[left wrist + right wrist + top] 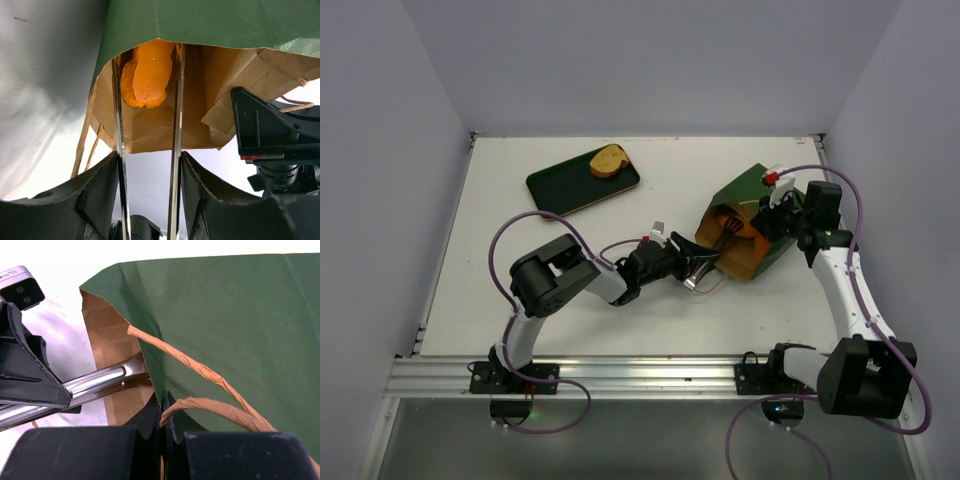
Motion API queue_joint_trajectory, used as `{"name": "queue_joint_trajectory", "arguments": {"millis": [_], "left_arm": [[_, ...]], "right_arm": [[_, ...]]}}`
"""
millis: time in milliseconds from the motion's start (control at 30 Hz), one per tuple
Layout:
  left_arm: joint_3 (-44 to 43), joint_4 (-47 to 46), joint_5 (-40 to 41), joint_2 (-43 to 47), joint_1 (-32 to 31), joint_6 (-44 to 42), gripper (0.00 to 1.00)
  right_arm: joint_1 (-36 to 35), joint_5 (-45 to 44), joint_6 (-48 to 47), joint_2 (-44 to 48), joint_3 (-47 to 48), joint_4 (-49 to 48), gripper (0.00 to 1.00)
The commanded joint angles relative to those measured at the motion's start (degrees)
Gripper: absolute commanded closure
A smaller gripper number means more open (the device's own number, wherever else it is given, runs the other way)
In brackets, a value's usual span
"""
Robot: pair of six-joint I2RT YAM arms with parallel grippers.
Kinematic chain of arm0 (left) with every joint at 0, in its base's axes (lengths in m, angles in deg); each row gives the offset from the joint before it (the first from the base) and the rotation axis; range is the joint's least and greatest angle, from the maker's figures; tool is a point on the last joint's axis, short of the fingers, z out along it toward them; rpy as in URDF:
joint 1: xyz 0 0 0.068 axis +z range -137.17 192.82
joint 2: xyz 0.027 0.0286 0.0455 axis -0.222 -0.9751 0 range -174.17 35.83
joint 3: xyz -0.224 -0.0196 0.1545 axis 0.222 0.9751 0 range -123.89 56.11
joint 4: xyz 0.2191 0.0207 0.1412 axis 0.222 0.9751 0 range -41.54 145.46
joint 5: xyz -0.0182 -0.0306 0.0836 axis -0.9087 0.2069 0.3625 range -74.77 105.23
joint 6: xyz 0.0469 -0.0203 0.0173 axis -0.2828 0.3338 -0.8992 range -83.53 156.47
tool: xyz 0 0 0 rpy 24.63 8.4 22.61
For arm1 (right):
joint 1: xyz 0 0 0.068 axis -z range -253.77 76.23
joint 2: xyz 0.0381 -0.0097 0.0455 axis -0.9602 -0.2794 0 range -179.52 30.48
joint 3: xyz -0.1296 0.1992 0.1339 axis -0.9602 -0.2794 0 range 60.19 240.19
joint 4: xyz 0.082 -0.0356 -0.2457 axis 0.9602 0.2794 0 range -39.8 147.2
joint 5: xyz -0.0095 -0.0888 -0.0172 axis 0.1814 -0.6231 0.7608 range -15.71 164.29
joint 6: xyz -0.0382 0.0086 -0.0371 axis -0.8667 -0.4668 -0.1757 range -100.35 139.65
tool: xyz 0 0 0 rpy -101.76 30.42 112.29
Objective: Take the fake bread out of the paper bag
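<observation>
Left gripper (149, 175), half closed, holds tongs (176, 110) straddling bread (147, 75) in the bag (210, 20). Right gripper (163, 412) pinches the bag's rim tight.

The paper bag (748, 188) is dark green outside and plain brown kraft inside. Its twisted string handle (200, 372) is light orange-brown. The bread roll (148, 75) is bright orange-yellow. The tongs (119, 125) are shiny silver. The tray (555, 188) is dark green, and the bread slice (608, 161) is tan with a brown edge. The counter (620, 330) is white.
</observation>
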Motion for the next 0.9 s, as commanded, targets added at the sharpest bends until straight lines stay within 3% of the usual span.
{"name": "queue_joint_trajectory", "arguments": {"millis": [0, 600, 700, 867], "left_arm": [[-0.46, -0.03, 0.04, 2.02, 0.59, -1.64, 0.46], [-2.39, 0.59, -0.4, -0.27, 2.08, -2.43, 0.5], [-2.39, 0.06, -0.49, -0.53, 2.17, -2.6, 0.57], [-1.6, -1.17, -0.84, -0.18, 2.26, -3.48, 0.82]], "right_arm": [[0.15, 2.97, -0.32, 1.55, -0.18, -1.54, 1.0], [0.15, 3.32, -0.23, 1.46, -0.18, -1.54, 1.0], [0.24, 3.32, -0.23, 1.46, -0.09, -1.63, 1.0], [0.15, 3.15, -0.32, 1.46, -0.09, -1.54, 1.0]]}}
